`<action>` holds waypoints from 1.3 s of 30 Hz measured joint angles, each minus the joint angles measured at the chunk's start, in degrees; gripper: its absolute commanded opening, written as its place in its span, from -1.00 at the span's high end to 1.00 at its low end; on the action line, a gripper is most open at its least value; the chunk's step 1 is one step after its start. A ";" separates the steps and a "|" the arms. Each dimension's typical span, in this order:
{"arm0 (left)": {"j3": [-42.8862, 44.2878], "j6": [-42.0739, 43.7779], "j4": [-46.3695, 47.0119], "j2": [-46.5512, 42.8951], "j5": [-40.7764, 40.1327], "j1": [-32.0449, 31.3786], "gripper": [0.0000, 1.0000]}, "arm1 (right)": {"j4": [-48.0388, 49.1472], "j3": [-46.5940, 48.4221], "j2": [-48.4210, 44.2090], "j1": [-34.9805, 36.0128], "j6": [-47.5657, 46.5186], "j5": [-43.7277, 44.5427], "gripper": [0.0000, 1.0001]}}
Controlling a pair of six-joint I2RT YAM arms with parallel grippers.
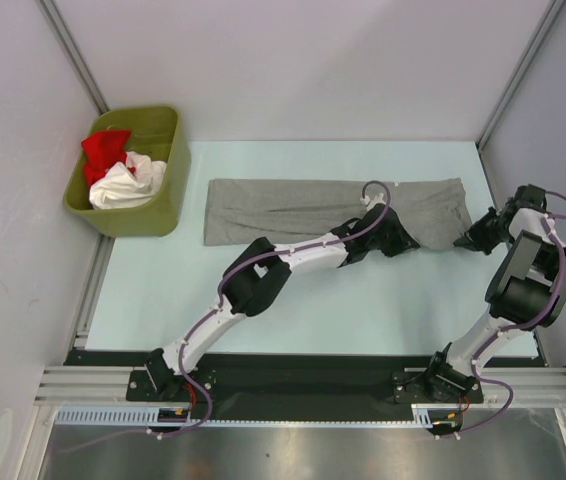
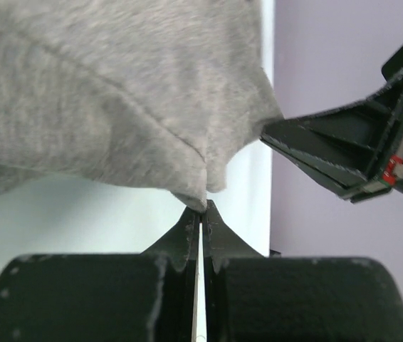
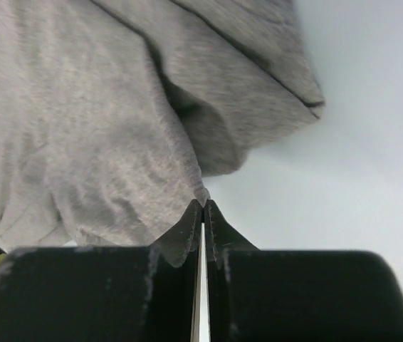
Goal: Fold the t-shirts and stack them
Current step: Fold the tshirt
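- Cloth first: the large heather-grey cotton t-shirt [image 1: 293, 208] lies as a long, narrow band on the pale tabletop [image 1: 263, 300]. Its long axis runs left to right across the far half.
- My left claw [image 2: 201, 214] is pressed together, with a small peak of the shirt's near edge pinched between the tips.
- My right claw [image 3: 203, 210] is closed the same way, nipping a nub of the same grey fabric close to the band's right-hand corner.
- Both grips sit at the band's right end, near each other: the right claw is at the outer corner and the left claw just inboard of it. From the left wrist I see the right claw close by, its tips pointing at the cloth.
- What matters for the coming move is that almost the whole band stretches away to the left of both claws.
- I judge the next step is to straighten this end in place, then let go and re-grip, keeping the two grips level so the cloth lands square.
- Off the far-left corner, the olive-green plastic bin [image 1: 168, 185] holds a crumpled red t-shirt [image 1: 105, 150] and a crumpled white t-shirt [image 1: 128, 185], well apart from both claws and not yet folded.
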 measured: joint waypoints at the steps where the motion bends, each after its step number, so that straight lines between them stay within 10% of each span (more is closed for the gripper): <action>1: 0.00 0.31 -0.20 -0.48 0.22 0.15 0.99 | -0.37 0.76 -0.07 0.15 0.26 0.00 0.98; 39: 12.98 -5.18 7.23 7.80 10.69 12.59 1.00 | 11.08 26.73 18.67 5.66 14.32 -9.55 1.00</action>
